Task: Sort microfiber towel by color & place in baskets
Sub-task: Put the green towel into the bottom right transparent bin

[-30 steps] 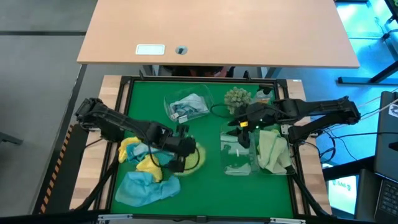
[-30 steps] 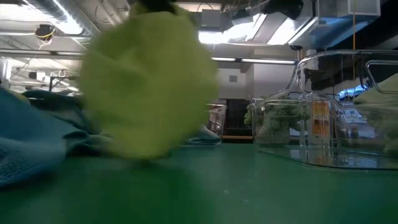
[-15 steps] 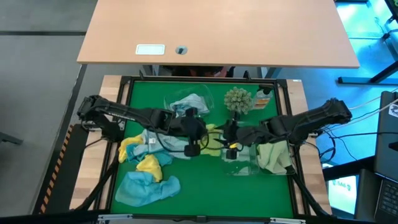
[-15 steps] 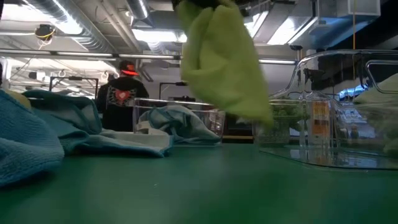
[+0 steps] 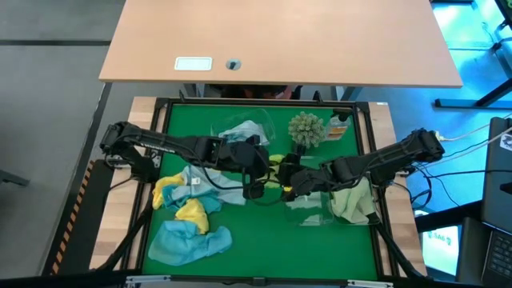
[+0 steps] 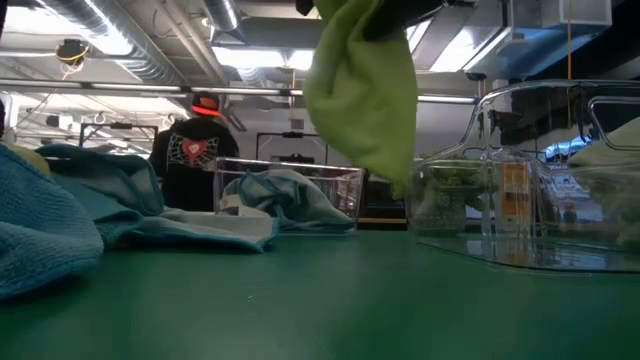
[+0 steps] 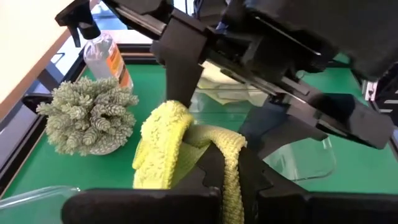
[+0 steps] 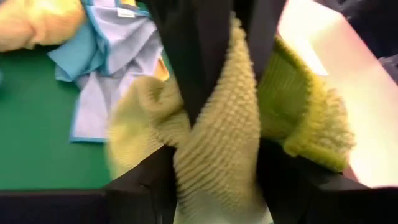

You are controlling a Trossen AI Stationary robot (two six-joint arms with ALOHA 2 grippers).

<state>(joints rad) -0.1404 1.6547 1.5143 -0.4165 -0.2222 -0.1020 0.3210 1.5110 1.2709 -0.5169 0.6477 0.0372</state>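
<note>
Midair, the two grippers meet over the middle of the green table [image 5: 240, 232] with a lime green towel [image 5: 278, 170] between them. The left gripper [image 5: 258, 170] pinches it; from its wrist camera the cloth drapes over its lower finger [image 7: 205, 180]. The right gripper [image 5: 294, 181] has fingers [image 8: 186, 68] on either side of the same cloth, not yet closed on it (a handover, it looks like).

The towel hangs limp in the low view, clear of the table: light, soft, no stiffness. It should bunch wherever pinched, so a grip on a thick fold would hold best.

Outward: a basket [image 5: 240, 136] holding a pale towel lies behind, two more baskets [image 5: 308, 200] to the right, the loose towels [image 5: 188, 228] front left.

Arms hide the exact contact from above.
</note>
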